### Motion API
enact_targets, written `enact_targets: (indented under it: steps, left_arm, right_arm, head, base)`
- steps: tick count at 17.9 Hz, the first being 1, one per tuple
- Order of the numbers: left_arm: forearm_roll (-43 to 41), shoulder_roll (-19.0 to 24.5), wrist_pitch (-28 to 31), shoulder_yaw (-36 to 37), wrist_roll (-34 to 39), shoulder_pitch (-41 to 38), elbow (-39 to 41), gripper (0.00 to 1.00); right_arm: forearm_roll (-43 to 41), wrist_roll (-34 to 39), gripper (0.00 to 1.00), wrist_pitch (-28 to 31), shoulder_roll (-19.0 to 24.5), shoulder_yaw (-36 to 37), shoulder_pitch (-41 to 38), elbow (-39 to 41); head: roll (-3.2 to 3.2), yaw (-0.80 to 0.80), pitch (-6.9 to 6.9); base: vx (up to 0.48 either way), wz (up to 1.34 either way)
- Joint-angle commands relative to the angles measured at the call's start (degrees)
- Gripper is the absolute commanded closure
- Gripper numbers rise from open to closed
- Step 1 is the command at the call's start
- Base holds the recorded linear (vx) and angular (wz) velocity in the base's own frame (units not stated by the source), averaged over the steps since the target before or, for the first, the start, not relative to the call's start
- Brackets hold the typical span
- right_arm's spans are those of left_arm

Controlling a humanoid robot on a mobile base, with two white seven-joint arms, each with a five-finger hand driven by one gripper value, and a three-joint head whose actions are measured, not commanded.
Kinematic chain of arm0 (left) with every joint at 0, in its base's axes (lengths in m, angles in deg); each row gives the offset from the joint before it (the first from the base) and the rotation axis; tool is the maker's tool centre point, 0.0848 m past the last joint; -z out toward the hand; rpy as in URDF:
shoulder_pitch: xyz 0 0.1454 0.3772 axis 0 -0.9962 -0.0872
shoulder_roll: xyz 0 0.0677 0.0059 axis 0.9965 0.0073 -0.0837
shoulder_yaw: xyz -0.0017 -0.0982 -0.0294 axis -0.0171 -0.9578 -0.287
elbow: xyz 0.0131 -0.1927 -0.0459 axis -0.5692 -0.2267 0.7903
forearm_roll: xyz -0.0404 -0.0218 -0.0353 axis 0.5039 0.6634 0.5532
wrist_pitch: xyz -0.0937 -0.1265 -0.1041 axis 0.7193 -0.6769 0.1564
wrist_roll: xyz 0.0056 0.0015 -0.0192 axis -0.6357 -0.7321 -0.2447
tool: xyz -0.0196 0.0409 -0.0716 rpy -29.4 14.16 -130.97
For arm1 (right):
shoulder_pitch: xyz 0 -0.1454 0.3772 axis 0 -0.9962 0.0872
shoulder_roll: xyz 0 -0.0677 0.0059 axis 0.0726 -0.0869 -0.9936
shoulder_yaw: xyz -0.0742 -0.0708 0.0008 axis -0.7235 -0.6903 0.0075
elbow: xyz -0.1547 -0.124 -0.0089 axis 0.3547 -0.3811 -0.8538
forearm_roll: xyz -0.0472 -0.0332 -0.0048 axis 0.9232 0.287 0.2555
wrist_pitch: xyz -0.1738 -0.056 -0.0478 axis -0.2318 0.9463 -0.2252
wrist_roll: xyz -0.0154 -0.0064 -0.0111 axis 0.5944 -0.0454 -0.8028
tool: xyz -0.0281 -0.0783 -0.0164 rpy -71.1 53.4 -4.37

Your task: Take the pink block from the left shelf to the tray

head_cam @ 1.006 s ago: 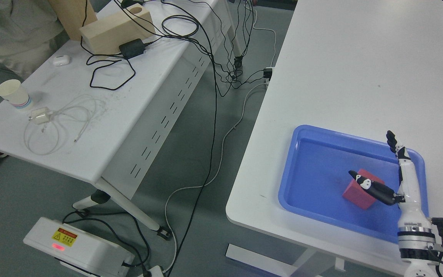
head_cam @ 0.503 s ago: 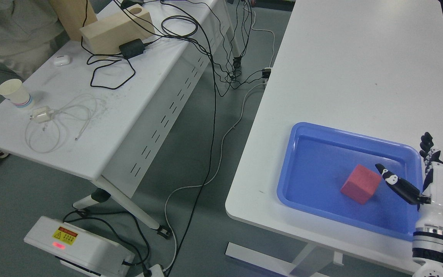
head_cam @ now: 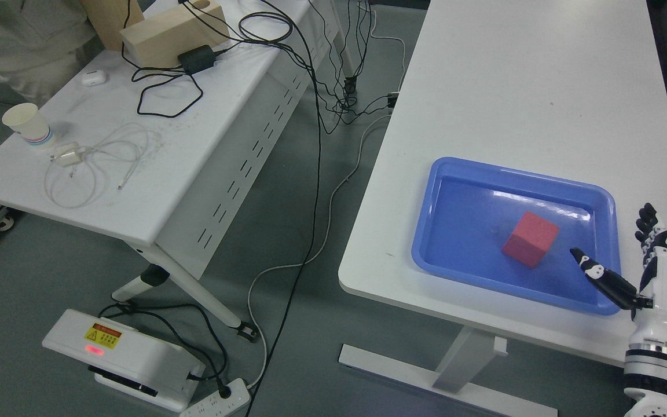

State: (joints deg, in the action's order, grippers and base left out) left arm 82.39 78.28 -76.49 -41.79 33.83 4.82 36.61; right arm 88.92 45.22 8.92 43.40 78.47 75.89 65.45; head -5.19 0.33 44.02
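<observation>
Spread and holding nothing, my right robot hand [head_cam: 629, 263] hangs at the right end of the blue tray [head_cam: 426, 231], thumb pointing in over the near right corner and the other fingers [head_cam: 649, 223] raised just outside the rim. It touches neither tray nor block. My left arm is out of view.

The pink block [head_cam: 530, 239] sits inside the tray, a little right of the middle, flat on the tray floor and turned so that one corner faces me. It lies near my thumb but clear of it, so by my reading the placing is done and only the withdrawal is left.

As for handling, I judge the block light and probably foam or a similar matte stuff: it shows sharp edges, dull faces and no gloss. It should give slightly under pressure and not slip. If I had to take it again, I would pinch two opposite side faces, thumb against fingers, coming from above. The tray floor looks glossy, so a nudge might slide the block across it on the white tabletop [head_cam: 530, 87].
</observation>
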Motion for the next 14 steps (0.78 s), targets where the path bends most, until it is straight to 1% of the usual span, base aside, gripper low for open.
enact_targets:
  steps: [1, 6, 10, 14]
  left_arm:
    - [-0.09, 1.00, -0.03, 0.00, 0.02, 1.32, 1.00, 0.00]
    - [-0.09, 1.00, -0.03, 0.00, 0.02, 1.32, 1.00, 0.00]
    - [-0.09, 1.00, -0.03, 0.00, 0.02, 1.32, 1.00, 0.00]
    - [-0.09, 1.00, -0.03, 0.00, 0.02, 1.41, 1.00, 0.00]
  right_arm:
    - [-0.25, 2.28, 0.00, 2.56, -0.91, 0.00, 0.46, -0.22]
    - [-0.25, 2.81, 0.00, 2.65, -0.91, -0.17, 0.37, -0.22]
    - [-0.25, 2.99, 0.00, 2.65, -0.91, -0.17, 0.37, -0.22]
    - [-0.25, 6.67, 0.00, 2.57, -0.91, -0.70, 0.37, -0.30]
  head:
    - [0.00, 0.00, 0.00]
    - [0.00, 0.00, 0.00]
    - [0.00, 0.00, 0.00]
    - [0.00, 0.00, 0.00]
  base:
    - [-0.158, 0.00]
    - [-0.134, -0.02]
    - [-0.078, -0.29]
    - [-0.093, -0.36]
